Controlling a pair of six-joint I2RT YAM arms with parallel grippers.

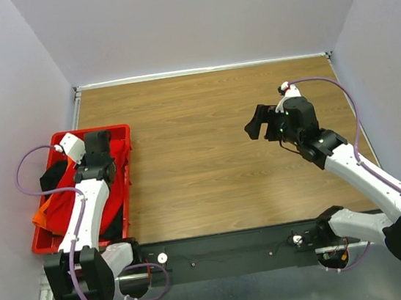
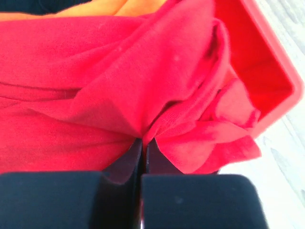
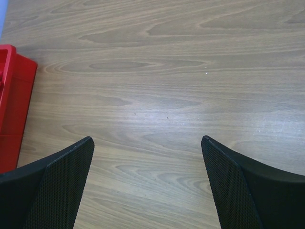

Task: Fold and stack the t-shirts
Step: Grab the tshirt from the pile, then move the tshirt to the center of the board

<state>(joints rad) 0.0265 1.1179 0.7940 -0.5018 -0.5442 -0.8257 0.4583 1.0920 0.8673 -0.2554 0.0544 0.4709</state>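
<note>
Left tool (image 2: 143, 143) pinched shut on a fold of the red t-shirt (image 2: 119, 95), which lies beside the orange t-shirt (image 2: 128, 6) in the crate (image 2: 267, 71) at the worktop's (image 3: 157, 71) left edge. Right tool (image 3: 147, 140) gapes wide, holding nothing.

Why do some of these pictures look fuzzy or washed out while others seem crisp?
Left wrist view: the left tool, shut on the red t-shirt, blurs because it is so close to the lens, and the table at the right edge looks washed out. Right wrist view: sharp, with a pale sheen across the table. Top view: even light, with only soft shadows.
</note>
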